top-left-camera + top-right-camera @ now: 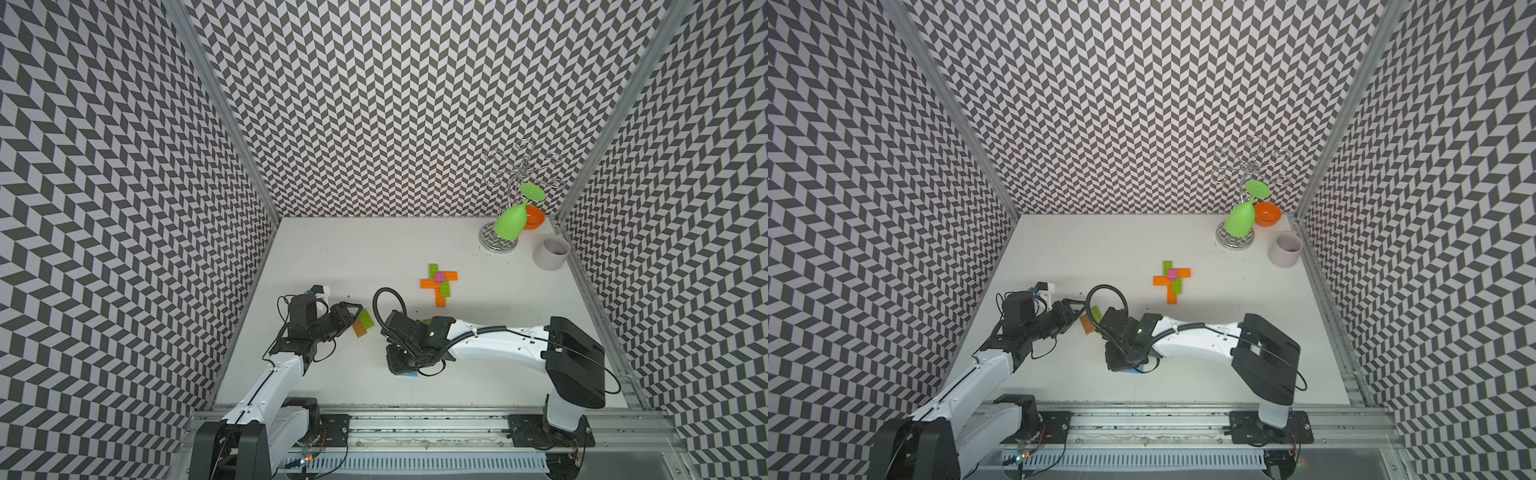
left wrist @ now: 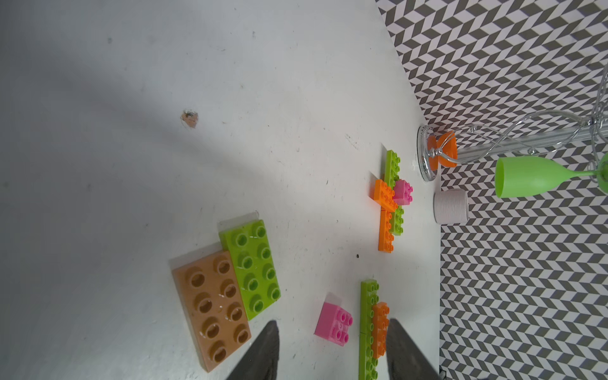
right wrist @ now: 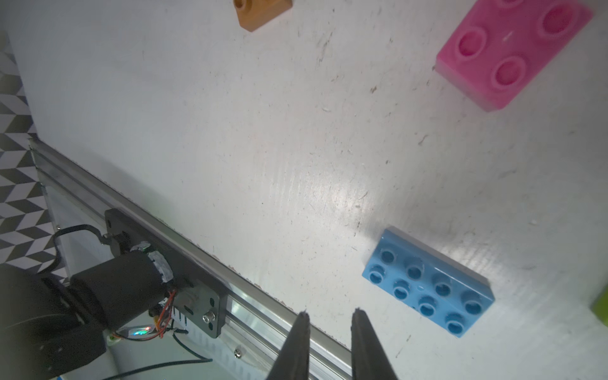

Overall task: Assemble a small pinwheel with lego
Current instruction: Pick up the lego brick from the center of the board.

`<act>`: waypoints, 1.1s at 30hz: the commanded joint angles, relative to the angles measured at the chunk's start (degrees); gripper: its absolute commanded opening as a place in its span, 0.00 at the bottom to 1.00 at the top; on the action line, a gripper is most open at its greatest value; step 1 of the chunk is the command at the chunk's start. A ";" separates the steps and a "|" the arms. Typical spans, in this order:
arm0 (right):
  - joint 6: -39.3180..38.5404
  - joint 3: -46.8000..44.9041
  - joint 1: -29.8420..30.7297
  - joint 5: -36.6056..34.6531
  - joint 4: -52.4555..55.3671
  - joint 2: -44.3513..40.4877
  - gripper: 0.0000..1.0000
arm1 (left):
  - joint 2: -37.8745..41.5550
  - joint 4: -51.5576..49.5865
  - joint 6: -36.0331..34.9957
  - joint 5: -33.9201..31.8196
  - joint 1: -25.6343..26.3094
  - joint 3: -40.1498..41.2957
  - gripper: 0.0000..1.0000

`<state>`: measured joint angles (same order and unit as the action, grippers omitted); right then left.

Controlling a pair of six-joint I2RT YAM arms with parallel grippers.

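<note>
A: Nearest the front rail (image 1: 415, 415): blue brick (image 3: 427, 284), flat on the table (image 1: 332, 257), studs up. Right gripper (image 3: 330, 312)?
B: Tips just beside the brick, not around it. Fingers a narrow gap apart, nothing between them.
A: Next back?
B: Loose pink brick (image 2: 334, 316), studs up, with a lime-and-orange stack (image 2: 370, 329) to its right. Left of those, brown brick (image 2: 212, 306) and lime brick (image 2: 251, 268) lie side by side, touching.
A: Left gripper (image 2: 333, 329)?
B: Fingers wide apart, empty. The pink brick lies just ahead of the tips.
A: Farther?
B: Pinwheel (image 1: 439, 283), mid-table: lime and orange arms crossed, pink square on the centre. Far right corner: wire rack (image 1: 498, 243) with green glass (image 1: 509, 224) hung on it, orange bowl (image 1: 536, 217), grey cup (image 1: 550, 252).
</note>
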<state>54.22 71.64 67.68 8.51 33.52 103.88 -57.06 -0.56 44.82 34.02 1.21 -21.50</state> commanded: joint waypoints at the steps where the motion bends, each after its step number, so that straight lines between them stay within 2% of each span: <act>1: 6.15 1.20 0.85 -1.91 -1.57 1.91 0.24 | -0.18 0.83 -1.28 3.63 -1.48 -0.74 0.53; 11: 9.82 3.52 1.05 -5.75 2.77 4.47 0.23 | -1.85 1.17 -2.89 6.59 -1.91 -0.08 0.53; 27: 9.45 5.57 0.89 -7.10 7.14 9.44 0.24 | -2.79 1.25 -3.25 7.46 -2.36 -0.54 0.53; 33: 8.27 7.71 0.92 -8.61 12.28 12.64 0.23 | -2.55 1.01 -3.22 7.28 -2.53 -0.47 0.52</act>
<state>62.78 79.13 68.51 2.76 42.50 113.14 -60.10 -0.47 42.92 40.71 -0.80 -21.50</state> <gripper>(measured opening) 0.235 0.526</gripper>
